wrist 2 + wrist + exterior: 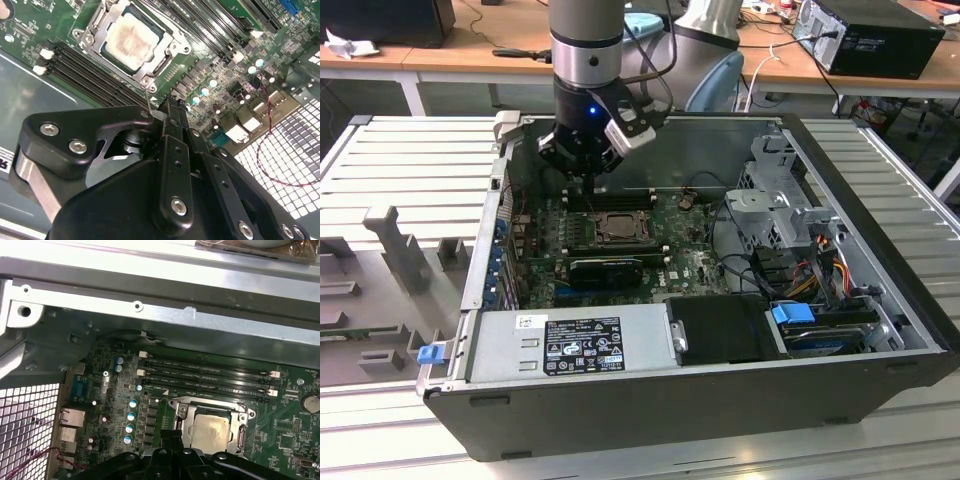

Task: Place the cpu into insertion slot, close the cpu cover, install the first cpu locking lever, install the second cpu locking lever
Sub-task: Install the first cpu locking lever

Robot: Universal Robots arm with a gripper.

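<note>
1. The gripper [592, 168] is hanging inside the open computer case [700, 405], low over the motherboard [692, 262] at the far edge of the socket.
2. In the second wrist view its fingers [170, 125] are lying pressed together. A thin wire locking lever [147, 97] is rising from the socket's corner to their tips, and I cannot tell whether it is being pinched.
3. The cpu [131, 40] is sitting flat in the socket, its pale face showing through the open centre of the cpu cover [174, 51], which is lying closed over it.
4. Memory slots [210, 375] are running just beside the socket on its far side.
5. A power supply [580, 345] is lying along the near wall, toward the exterior view's left.
</note>
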